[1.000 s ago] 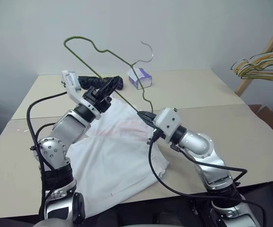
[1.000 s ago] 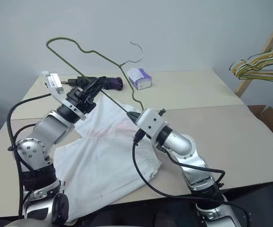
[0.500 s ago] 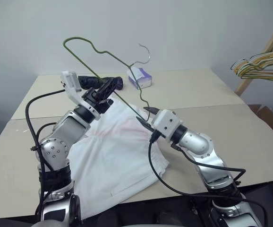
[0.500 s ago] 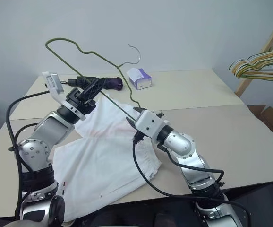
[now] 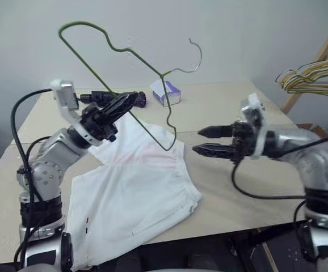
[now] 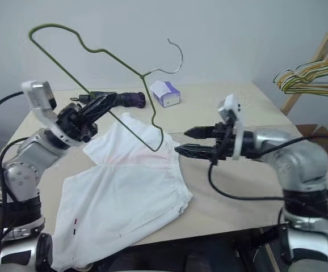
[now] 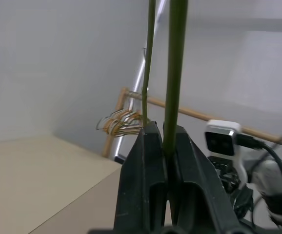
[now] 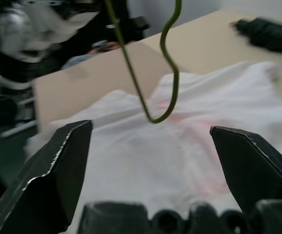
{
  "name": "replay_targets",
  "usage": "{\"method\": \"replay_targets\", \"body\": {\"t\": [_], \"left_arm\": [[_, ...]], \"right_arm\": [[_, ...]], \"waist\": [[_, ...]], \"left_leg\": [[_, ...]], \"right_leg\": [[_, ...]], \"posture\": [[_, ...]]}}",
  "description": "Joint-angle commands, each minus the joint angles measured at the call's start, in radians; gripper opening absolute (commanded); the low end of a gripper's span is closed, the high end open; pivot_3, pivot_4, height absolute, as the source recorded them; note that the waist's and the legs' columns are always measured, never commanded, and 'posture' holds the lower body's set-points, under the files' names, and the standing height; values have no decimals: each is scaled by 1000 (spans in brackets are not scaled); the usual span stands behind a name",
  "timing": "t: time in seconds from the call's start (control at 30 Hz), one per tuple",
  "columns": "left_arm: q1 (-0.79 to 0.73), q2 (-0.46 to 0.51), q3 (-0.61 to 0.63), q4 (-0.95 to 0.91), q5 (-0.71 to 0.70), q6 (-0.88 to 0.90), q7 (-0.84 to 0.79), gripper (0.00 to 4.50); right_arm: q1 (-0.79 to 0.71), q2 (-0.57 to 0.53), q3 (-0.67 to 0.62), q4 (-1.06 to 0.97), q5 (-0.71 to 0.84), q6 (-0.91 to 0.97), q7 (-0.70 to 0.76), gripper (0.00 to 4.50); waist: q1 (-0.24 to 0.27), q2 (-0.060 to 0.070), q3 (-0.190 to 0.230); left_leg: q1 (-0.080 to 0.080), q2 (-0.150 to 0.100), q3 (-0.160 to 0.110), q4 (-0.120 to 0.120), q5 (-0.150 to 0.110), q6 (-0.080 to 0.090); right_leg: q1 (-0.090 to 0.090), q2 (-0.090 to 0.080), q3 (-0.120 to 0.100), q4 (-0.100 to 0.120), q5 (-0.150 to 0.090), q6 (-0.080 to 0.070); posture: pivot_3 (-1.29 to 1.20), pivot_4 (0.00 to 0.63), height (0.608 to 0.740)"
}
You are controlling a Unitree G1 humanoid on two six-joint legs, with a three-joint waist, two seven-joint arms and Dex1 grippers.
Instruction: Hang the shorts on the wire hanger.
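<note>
Left hand point(image 5: 120, 104) pinching thin olive wire hanger point(image 5: 131, 54) aloft, right hand point(image 5: 205, 141) spread wide beside it, white cloth shorts point(image 5: 135, 187) flat on beige tabletop point(image 5: 249, 107)

A small white-and-purple tissue box point(image 5: 167, 92) and a dark rolled bundle point(image 6: 131, 100) sit toward the far side of the beige worktop point(image 5: 238, 105), while a bunch of coloured hangers point(image 5: 314, 76) hangs on a wooden rack point(image 5: 300, 90) off its right end.
</note>
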Motion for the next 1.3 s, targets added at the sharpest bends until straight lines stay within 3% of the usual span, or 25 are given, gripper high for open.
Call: {"method": "replay_targets", "body": {"t": [0.03,0.1,0.3,0.6,0.87,0.97,1.3], "left_arm": [[-34,27,44,5,-48,-29,-151,0],[-35,30,50,5,-48,-35,-188,0],[-37,14,55,7,-46,-40,-192,0],[-25,-3,50,-13,-43,-43,-172,0],[-19,-24,35,-18,-29,-56,-167,0],[-16,-30,29,-19,-21,-59,-165,0],[-15,-39,27,-17,-12,-61,-163,0]], "right_arm": [[-64,-33,96,58,19,14,154,4459],[-103,-19,143,90,4,0,193,4459],[-213,120,233,198,-89,-49,120,4459],[-277,216,239,219,-116,-42,81,4459],[-304,236,247,231,-124,-50,88,4459],[-309,239,247,238,-125,-46,94,3913],[-304,244,240,242,-134,-41,84,326]], "waist": [[-1,0,0],[-1,0,0],[1,0,0],[12,0,0],[12,0,0],[11,0,0],[9,0,0]], "left_leg": [[0,0,0,0,0,0],[-1,0,0,0,0,0],[-1,0,0,1,0,0],[-4,0,0,1,0,0],[-3,0,1,2,0,0],[-3,0,1,2,0,0],[-3,0,1,2,0,0]], "right_leg": [[0,0,0,0,0,0],[0,0,1,0,0,0],[0,0,0,2,0,1],[-2,0,-1,1,0,1],[-2,0,-1,2,0,1],[-2,0,-1,2,0,1],[-2,0,-1,2,0,1]], "posture": [[26,0,740],[27,0,740],[39,0,740],[47,0,740],[44,0,740],[43,0,740],[38,0,740]]}}
